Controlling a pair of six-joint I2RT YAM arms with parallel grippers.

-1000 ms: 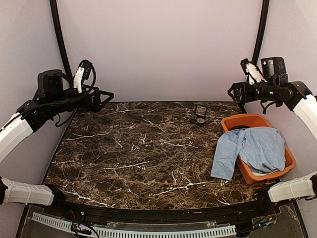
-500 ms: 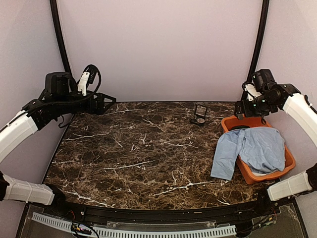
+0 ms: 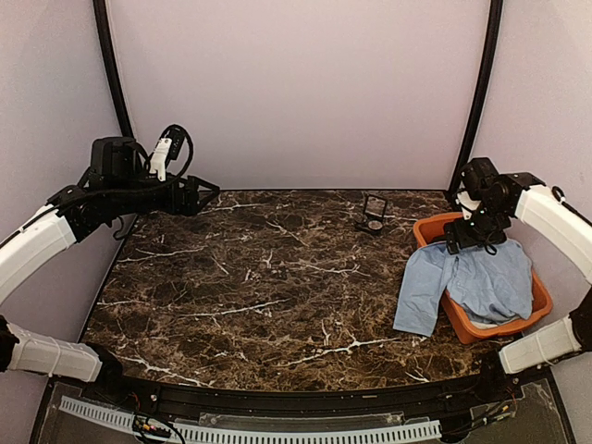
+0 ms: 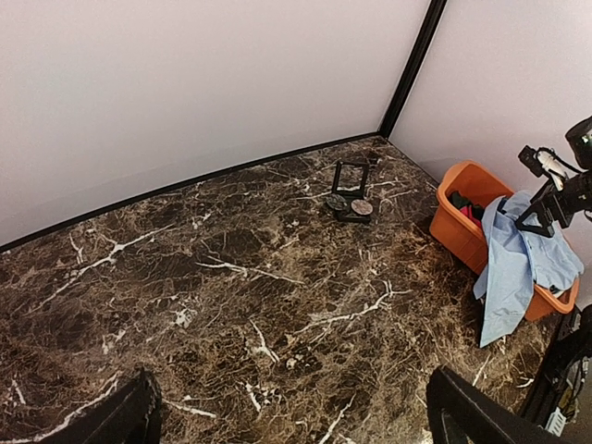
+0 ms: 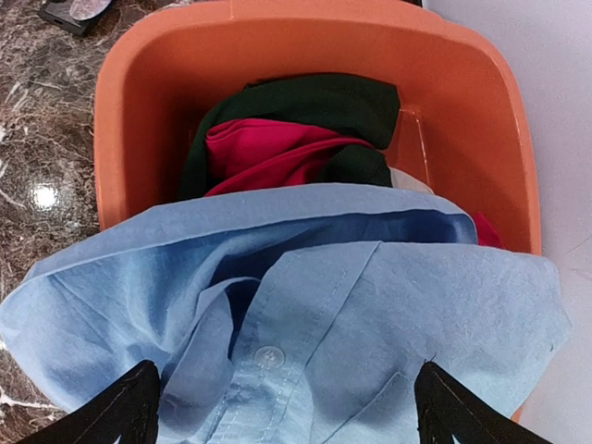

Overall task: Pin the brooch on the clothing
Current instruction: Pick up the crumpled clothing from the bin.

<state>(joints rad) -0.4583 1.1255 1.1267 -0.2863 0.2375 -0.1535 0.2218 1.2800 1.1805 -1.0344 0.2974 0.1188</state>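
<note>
On the right side of the top view, the right gripper (image 3: 474, 242) hangs just over the blue shirt (image 3: 476, 277). Its fingers point down and are spread wide, with nothing in them. The shirt lies right under it, piled in the orange bin (image 3: 427, 227). One sleeve spills over the bin's left rim and reaches the table (image 3: 259, 277), so the shirt runs from the right of the frame toward the lower left. In the right wrist view, a button strip sits at the bottom middle, between the two fingers. A red cloth (image 5: 268, 148) and a dark green cloth (image 5: 314, 102) sit in the top part of the bin, partly under the shirt.

The right arm is much nearer to the shirt, so I think it should grab it. The left gripper (image 3: 205, 196) is far off at the upper left, also wide and holding nothing. A small black case (image 3: 374, 218) stands open at the back of the table, left of the bin. I think the brooch is in it, but it is too small to tell.
</note>
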